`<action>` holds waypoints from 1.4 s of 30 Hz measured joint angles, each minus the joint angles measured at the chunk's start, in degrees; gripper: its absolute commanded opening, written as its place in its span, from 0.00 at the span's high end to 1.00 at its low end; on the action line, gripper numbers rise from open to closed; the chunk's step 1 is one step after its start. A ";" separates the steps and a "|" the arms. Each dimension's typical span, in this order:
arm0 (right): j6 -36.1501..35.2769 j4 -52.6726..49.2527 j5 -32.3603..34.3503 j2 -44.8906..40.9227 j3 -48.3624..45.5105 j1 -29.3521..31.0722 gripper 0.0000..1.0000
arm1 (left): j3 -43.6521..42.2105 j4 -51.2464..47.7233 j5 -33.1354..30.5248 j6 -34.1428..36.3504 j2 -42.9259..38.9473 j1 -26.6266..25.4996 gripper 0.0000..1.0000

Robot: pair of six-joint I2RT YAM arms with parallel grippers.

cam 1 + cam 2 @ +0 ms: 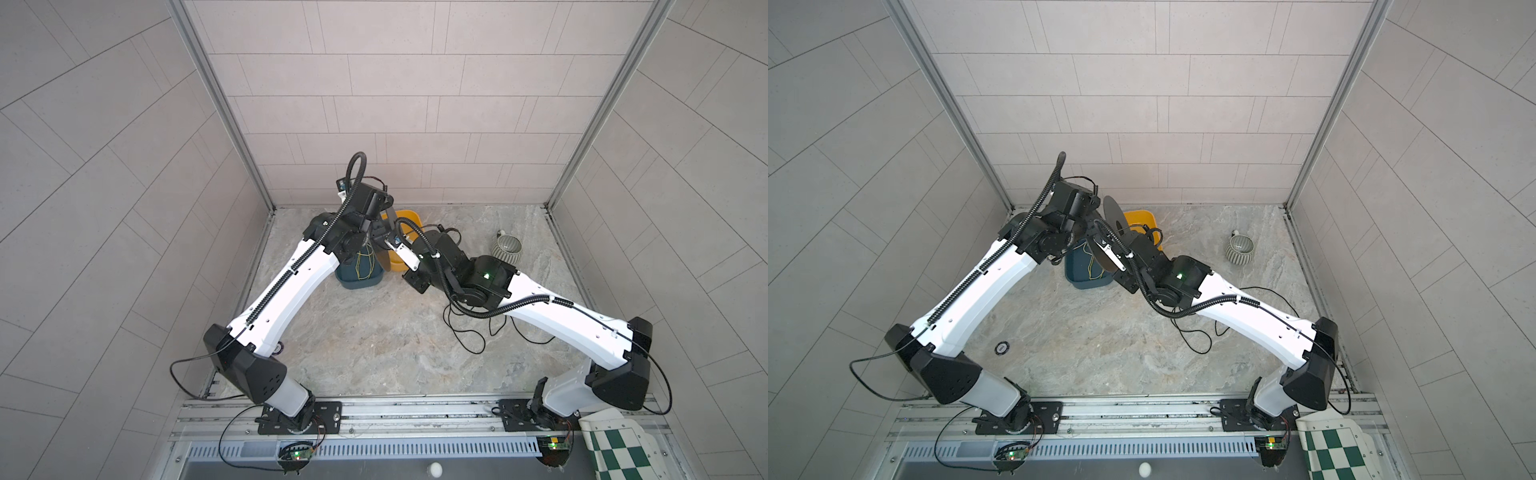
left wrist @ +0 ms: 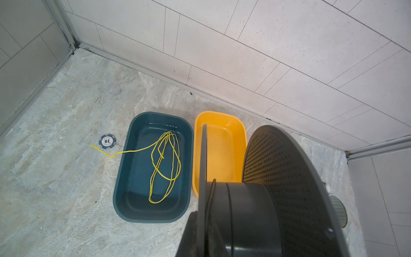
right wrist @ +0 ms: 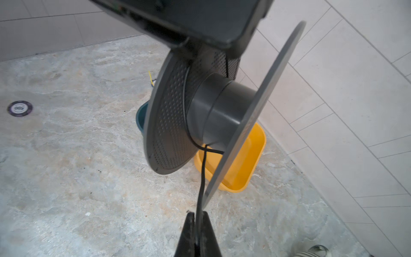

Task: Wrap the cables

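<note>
Black and thin, the cable [image 3: 201, 178] is pinched in your right gripper [image 3: 196, 214], jaws closed on it, and runs up to the smooth grey hub of the spool [image 3: 213, 106]. Your left gripper [image 2: 200, 224] clamps its perforated round flange. Slack loops lie on the marbled table [image 1: 374, 332].

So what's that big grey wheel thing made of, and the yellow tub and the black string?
Grey spool: likely hard plastic with a matte finish. It is a dull, even grey, and its thin flat discs have neat rows of tiny dimples or holes.
Yellow tub: plastic, smooth and slightly shiny, with rounded moulded corners and soft glints.
Black cable: probably a rubbery coating. It curves easily round the hub.
</note>
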 measured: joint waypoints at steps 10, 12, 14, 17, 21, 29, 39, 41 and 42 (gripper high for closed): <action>-1.90 11.19 9.79 1.33 -4.44 0.90 1.00 | 0.17 -0.94 0.28 2.97 0.11 0.07 1.00; -2.08 15.19 10.95 0.74 -7.56 0.94 0.99 | 0.17 -1.38 0.70 3.37 0.15 0.11 1.00; -2.12 18.69 11.37 0.07 -10.12 0.92 0.96 | 0.17 -1.68 1.38 3.54 0.22 0.11 1.00; -2.10 23.91 10.73 -1.31 -13.70 0.70 0.95 | 0.17 -1.97 2.80 3.82 0.24 0.31 1.00; -1.60 28.70 8.96 -2.75 -16.61 -0.33 0.88 | 0.17 -2.19 4.79 4.31 0.24 0.37 1.00; -0.70 34.01 5.22 -3.91 -18.49 -2.32 0.80 | 0.17 -4.85 7.13 6.05 0.24 0.37 1.00; -0.02 33.57 -1.09 -3.32 -15.67 -5.68 0.79 | 0.17 -6.27 11.98 10.01 0.24 0.37 1.00; 0.35 33.48 -2.19 -2.49 -14.45 -6.73 0.78 | 0.17 -6.62 13.00 11.06 0.24 0.37 1.00; 0.59 33.33 -2.64 -1.90 -13.73 -7.32 0.78 | 0.17 -6.84 13.42 11.61 0.24 0.35 1.00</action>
